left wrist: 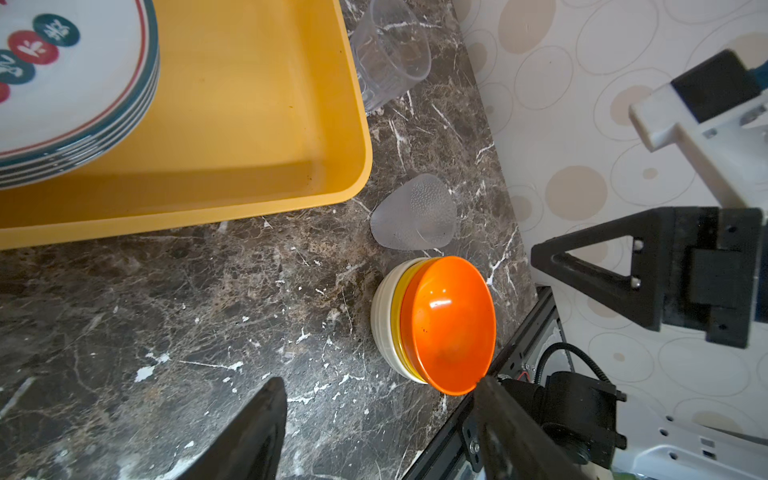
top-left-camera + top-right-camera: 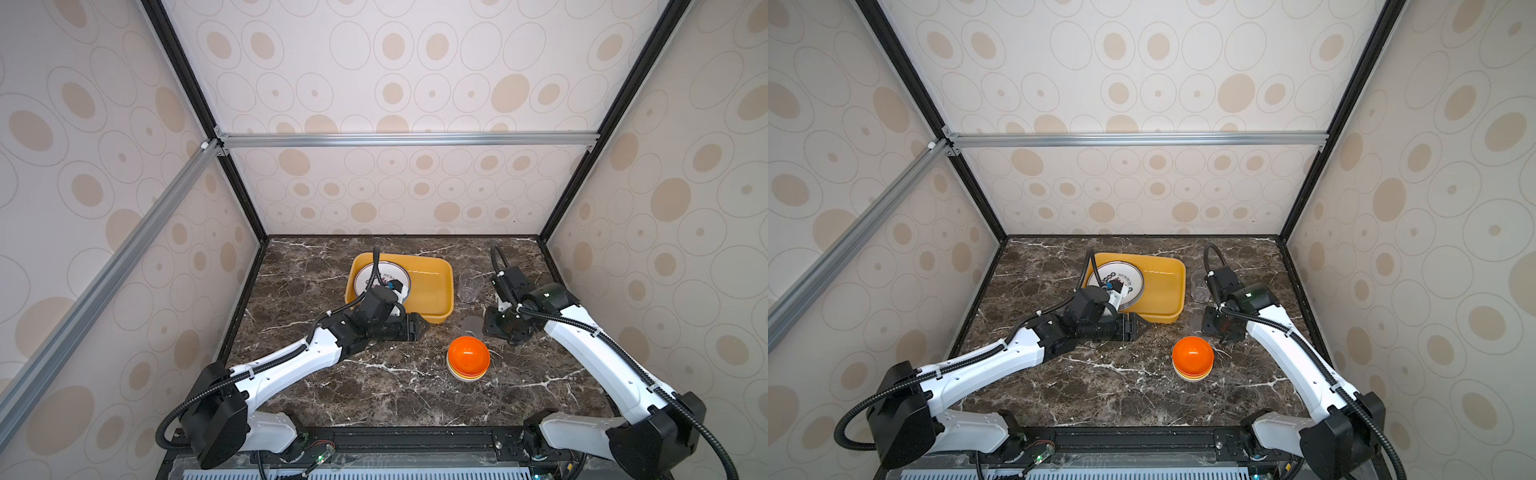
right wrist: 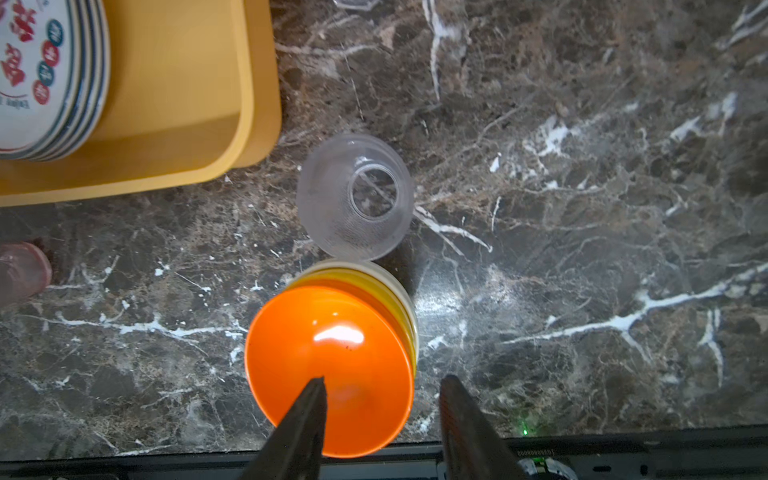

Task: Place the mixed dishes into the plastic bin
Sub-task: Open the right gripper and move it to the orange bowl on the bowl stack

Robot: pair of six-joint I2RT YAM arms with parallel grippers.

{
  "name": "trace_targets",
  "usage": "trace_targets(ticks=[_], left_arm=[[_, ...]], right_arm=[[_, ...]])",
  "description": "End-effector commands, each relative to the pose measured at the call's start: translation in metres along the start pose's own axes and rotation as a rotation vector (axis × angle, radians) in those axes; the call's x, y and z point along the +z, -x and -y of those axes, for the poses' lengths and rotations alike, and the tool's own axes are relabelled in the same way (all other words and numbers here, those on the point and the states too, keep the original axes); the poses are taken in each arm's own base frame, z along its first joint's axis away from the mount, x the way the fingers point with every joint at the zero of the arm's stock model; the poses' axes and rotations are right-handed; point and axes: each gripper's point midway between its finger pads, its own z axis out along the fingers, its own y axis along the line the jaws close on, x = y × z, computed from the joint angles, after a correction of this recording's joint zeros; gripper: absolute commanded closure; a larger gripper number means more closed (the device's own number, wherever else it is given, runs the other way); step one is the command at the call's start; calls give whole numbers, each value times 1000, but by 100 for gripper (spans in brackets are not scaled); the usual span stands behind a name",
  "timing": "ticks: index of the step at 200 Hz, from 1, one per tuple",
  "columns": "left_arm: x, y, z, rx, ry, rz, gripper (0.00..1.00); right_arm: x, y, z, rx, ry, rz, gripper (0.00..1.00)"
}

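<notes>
Dark marbled tabletop (image 2: 374, 395), seemingly papered walls (image 2: 415, 187).

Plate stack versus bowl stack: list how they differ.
The plate stack lies inside the yellow bin; the bowl stack sits on the marble table outside it. The plates are flat and white with red and dark characters; the bowls are deeper, orange on top over yellow and off-white. Both are neat stacks of several dishes.

Three cups (image 3: 355, 195), one bowl stack (image 1: 449, 324), one plate stack (image 1: 62, 104), one bin (image 1: 249, 124).
</notes>
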Motion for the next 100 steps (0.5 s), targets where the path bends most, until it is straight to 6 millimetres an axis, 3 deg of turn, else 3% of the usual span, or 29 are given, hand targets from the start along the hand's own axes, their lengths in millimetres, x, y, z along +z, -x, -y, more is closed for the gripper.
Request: trace_targets(ticks=[1, 100], left_arm=[[-2, 8, 12, 75, 16, 16, 29], [2, -1, 7, 68, 30, 4, 29]], right_arm=[[3, -22, 17, 43, -48, -70, 55], [41, -48, 16, 80, -28, -187, 68]])
